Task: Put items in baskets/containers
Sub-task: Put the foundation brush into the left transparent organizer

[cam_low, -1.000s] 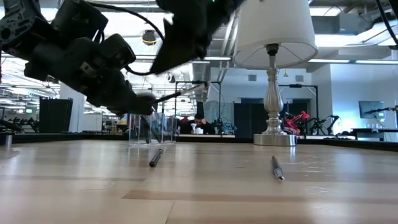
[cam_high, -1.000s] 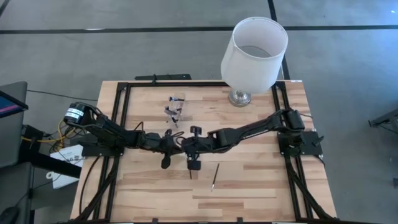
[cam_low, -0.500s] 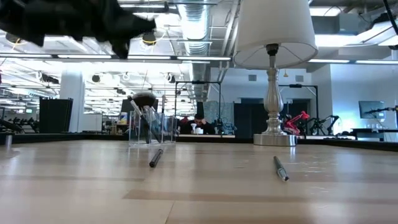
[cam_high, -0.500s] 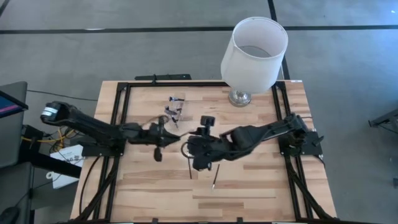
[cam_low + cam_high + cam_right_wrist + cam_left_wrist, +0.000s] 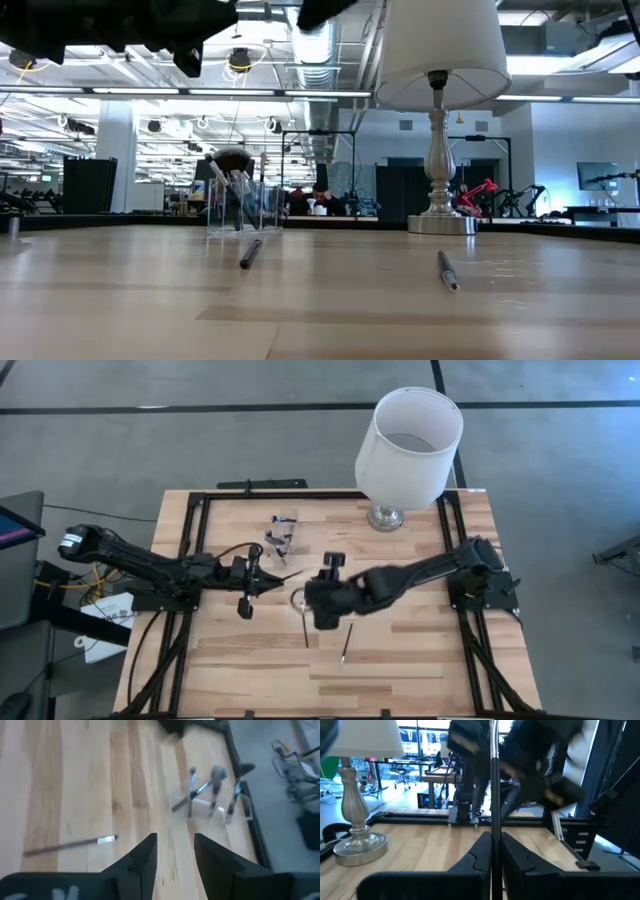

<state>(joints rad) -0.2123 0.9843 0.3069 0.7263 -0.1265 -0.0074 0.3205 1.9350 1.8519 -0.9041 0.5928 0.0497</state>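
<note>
While the two arms were knotted together mid-table a second ago, they've split now: the left pincer (image 5: 493,837) has drawn back, still clamped tight on the held brush (image 5: 494,780), which pokes straight out past its tips, and the right pincer (image 5: 175,842) has let go, fingers apart with nothing between them. Right under the right pincer a loose brush (image 5: 305,632) lies flat where it was, with a second loose brush (image 5: 345,644) just beside it. Beyond the left pincer's tips the clear cup (image 5: 281,535) keeps its bundle of brushes unmoved, and farther off stands the lamp (image 5: 405,445).
</note>
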